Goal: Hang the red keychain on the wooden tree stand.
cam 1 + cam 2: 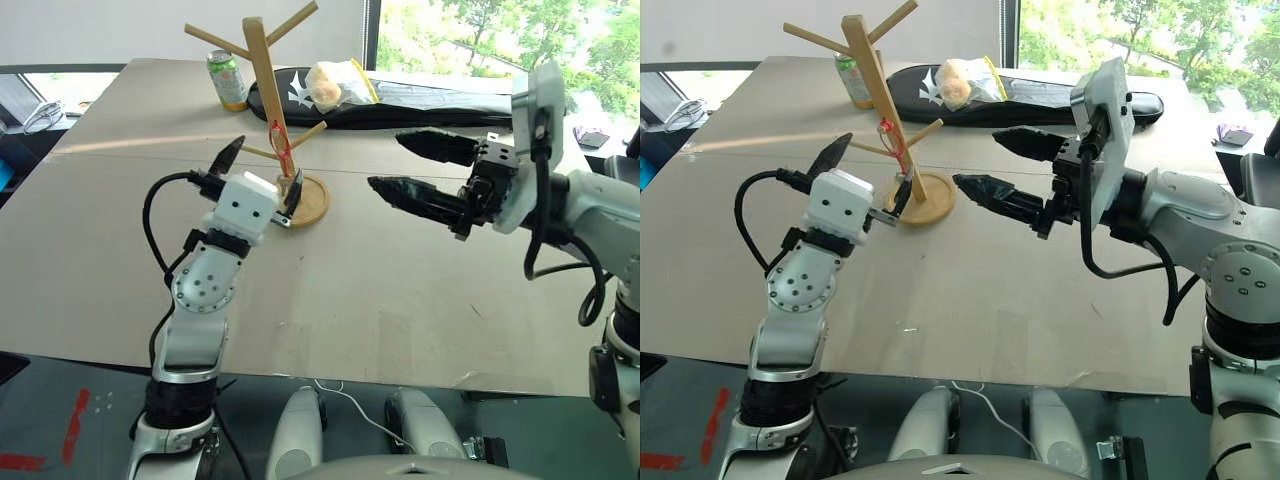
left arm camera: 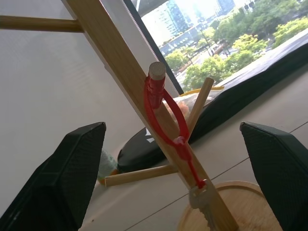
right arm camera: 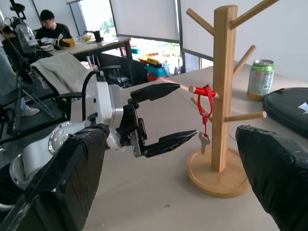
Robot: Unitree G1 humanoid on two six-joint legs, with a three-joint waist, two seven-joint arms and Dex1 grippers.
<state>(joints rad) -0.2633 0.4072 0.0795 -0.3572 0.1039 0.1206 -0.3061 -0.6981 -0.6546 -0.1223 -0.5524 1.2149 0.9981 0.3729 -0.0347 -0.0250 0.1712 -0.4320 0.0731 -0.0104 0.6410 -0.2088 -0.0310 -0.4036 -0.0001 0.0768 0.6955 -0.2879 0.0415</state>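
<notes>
Red keychain (image 3: pixel 205 108) hung on wooden tree stand (image 3: pixel 222 96), brown table (image 1: pixel 350 290), sunny windows

White and silver arm shells, dotted with small screws; black cables loop beside each wrist; black-fingered left pincer (image 1: pixel 262 178) and right pincer (image 1: pixel 385 165).
</notes>
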